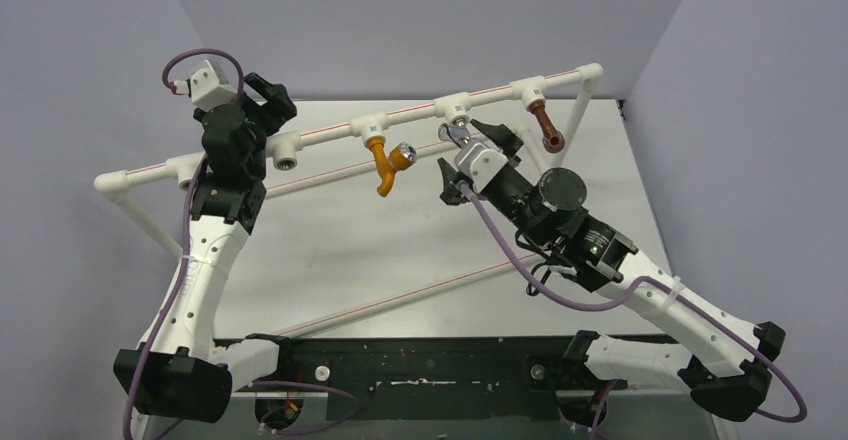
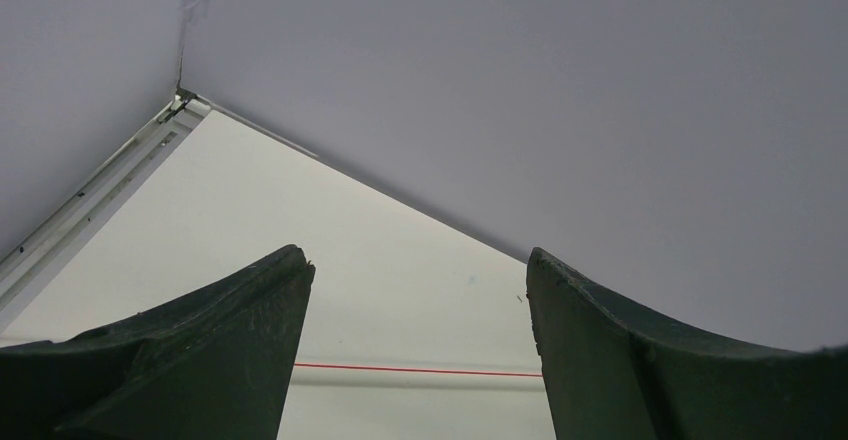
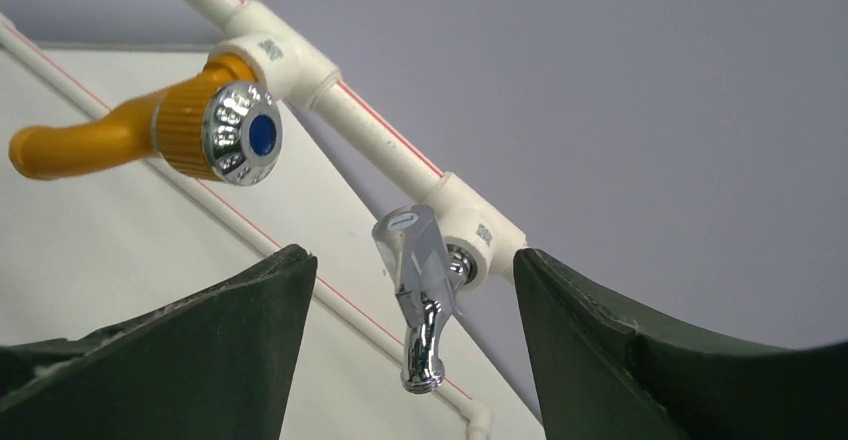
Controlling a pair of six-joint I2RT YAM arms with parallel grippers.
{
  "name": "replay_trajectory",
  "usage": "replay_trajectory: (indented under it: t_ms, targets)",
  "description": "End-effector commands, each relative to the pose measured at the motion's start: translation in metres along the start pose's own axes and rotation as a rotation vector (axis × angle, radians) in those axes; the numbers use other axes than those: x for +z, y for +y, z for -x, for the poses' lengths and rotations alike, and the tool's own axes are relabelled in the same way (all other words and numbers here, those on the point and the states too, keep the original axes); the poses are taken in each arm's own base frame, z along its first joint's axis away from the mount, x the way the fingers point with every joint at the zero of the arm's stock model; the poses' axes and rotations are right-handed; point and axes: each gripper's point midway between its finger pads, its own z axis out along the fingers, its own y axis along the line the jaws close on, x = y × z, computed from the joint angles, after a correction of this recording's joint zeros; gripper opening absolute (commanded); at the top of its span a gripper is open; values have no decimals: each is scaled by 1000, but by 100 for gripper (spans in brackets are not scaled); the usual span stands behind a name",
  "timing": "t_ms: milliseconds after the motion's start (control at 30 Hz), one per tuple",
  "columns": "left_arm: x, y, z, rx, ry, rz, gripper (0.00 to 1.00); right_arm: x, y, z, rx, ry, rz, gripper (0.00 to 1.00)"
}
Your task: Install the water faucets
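Tabletop (image 1: 400, 250) pale, with white pipe rail (image 1: 410, 114) raised over its far edge, running from the left edge toward the far right corner. Left gripper (image 1: 270, 98) up near the rail's left end, spread wide on nothing, only wall, tabletop and a red-striped white pipe between its fingers (image 2: 200, 340) in the wrist view. Right gripper (image 1: 468, 152) at mid-rail, parted wide to either side of the silver faucet (image 3: 425, 295), clear of it and gripping nothing. Seated in the rail's tees, in order: orange faucet (image 1: 387, 165) at the middle, silver one just to its right, brown faucet (image 1: 547, 126) nearest the far right corner. Judged stiff, small and light, all three. Polished metal likely slippery, so better taken across the stubby body close to the tee than by lever or spout. Orange body probably kinder to the pads; chrome knob (image 3: 243, 133) best left alone, being free to spin. Open socket (image 1: 287, 163) near the rail's left end, possibly meant for a fourth, though hard to tell from above. Threads out of sight: turn gently, square to the tee, never forced crooked.
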Motion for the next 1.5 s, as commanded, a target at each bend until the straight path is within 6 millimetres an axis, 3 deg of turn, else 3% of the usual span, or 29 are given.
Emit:
replay_trajectory:
  t_ms: [0,167,367,833,933,1000,1033,1267,1467]
  targets:
    - [-8,59,-106,145,332,167,76,7,0,-8,-155,69,21,73]
    - [-8,59,-107,146,333,168,76,16,-8,-21,-208,132,-60,69]
    - [-8,59,-108,146,336,167,76,21,-20,-34,-217,177,-203,57]
    - [-7,59,-108,145,338,169,76,38,-20,-57,-272,275,-289,44]
    - [-7,59,-108,148,337,169,76,40,-19,-61,-277,291,-298,31]
    - [-8,59,-108,146,336,168,76,40,-19,-61,-261,286,-306,12]
    - [-7,59,-108,147,337,169,76,40,-19,-61,-248,281,-312,0]
    - [-7,59,-109,149,340,168,76,42,-17,-63,-8,226,-365,0]
    - [-8,59,-108,147,337,168,76,35,-37,-59,321,123,-489,0]
